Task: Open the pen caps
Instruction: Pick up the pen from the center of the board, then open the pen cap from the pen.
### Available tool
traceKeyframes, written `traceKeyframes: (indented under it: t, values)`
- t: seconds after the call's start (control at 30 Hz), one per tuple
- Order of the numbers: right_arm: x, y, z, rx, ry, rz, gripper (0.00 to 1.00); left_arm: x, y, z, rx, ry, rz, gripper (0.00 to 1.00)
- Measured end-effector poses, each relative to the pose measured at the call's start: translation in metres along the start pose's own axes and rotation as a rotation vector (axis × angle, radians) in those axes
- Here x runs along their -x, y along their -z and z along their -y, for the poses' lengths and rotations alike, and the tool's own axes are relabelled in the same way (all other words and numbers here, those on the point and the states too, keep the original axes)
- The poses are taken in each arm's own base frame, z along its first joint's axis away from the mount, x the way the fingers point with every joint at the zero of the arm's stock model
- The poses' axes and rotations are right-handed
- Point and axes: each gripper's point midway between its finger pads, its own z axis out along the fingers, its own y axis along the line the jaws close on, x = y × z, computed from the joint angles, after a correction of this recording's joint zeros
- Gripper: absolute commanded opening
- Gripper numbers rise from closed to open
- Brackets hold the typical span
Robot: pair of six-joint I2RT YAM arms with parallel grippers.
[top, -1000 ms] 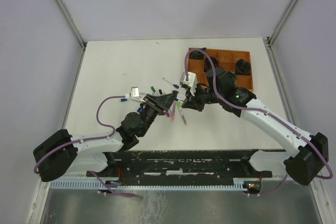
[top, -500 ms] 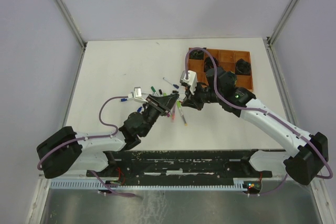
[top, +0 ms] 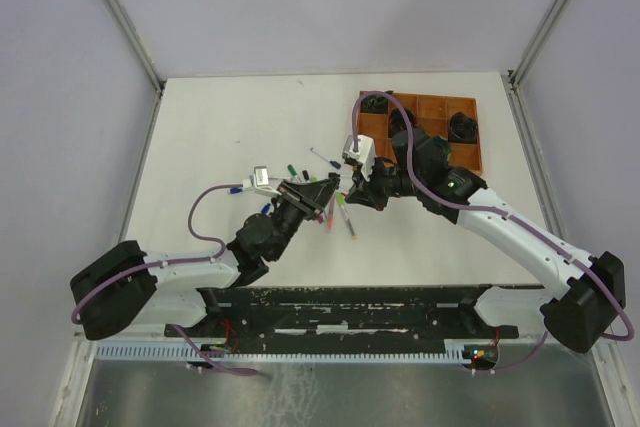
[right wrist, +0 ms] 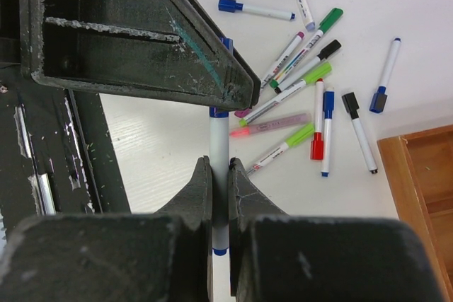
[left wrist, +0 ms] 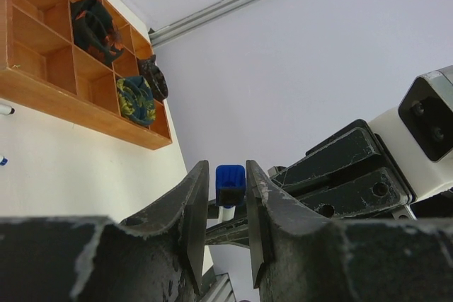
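Observation:
My right gripper (right wrist: 219,167) is shut on the white barrel of a blue pen (right wrist: 219,139) and holds it above the table. The pen's blue cap (left wrist: 231,180) sits between the jaws of my left gripper (left wrist: 226,172), which are closing on its two sides. In the top view both grippers meet mid-table, left gripper (top: 328,189) and right gripper (top: 350,190) tip to tip. Several capped pens (right wrist: 304,83) in green, blue, red, pink, purple and black lie scattered beneath them (top: 345,219). The left gripper's finger (right wrist: 141,40) hides most of the held cap in the right wrist view.
A brown compartment tray (top: 420,99) stands at the back right, with dark items in some cells (left wrist: 71,97). A few stray pens lie left of the pile (top: 238,188). The right arm's body and white camera block (left wrist: 432,111) are close to my left fingers.
The left gripper's jaws have narrowed around the blue cap, and the left arm has edged slightly toward the right gripper. The right gripper has kept its hold on the barrel.

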Motion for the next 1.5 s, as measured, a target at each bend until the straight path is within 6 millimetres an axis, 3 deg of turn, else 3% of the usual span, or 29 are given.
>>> traceKeyframes:
  t: [0.23, 0.33, 0.43, 0.73, 0.97, 1.2, 1.5]
  values:
    - [-0.001, -0.001, -0.002, 0.005, 0.001, -0.004, 0.02, 0.0, 0.0, 0.0, 0.001, 0.0, 0.002, 0.29]
    - [-0.002, -0.002, -0.002, 0.006, 0.001, -0.007, 0.02, 0.0, 0.0, -0.001, 0.002, 0.0, 0.001, 0.19]
    - [-0.004, -0.002, -0.002, 0.004, 0.003, -0.01, 0.02, -0.001, 0.0, -0.001, 0.005, -0.002, -0.001, 0.03]
    - [0.0, -0.003, -0.003, 0.01, 0.016, 0.003, 0.02, 0.007, 0.004, 0.0, 0.006, 0.004, 0.028, 0.03]
    - [0.02, -0.014, -0.014, 0.067, 0.068, 0.073, 0.02, 0.034, 0.024, 0.009, -0.015, -0.008, 0.045, 0.03]
    - [0.032, -0.033, -0.02, 0.118, 0.104, 0.119, 0.02, 0.057, 0.041, -0.002, -0.016, -0.025, 0.02, 0.03]
    - [0.035, -0.042, -0.021, 0.107, 0.144, 0.126, 0.02, 0.068, 0.046, -0.012, 0.021, 0.071, 0.054, 0.03]
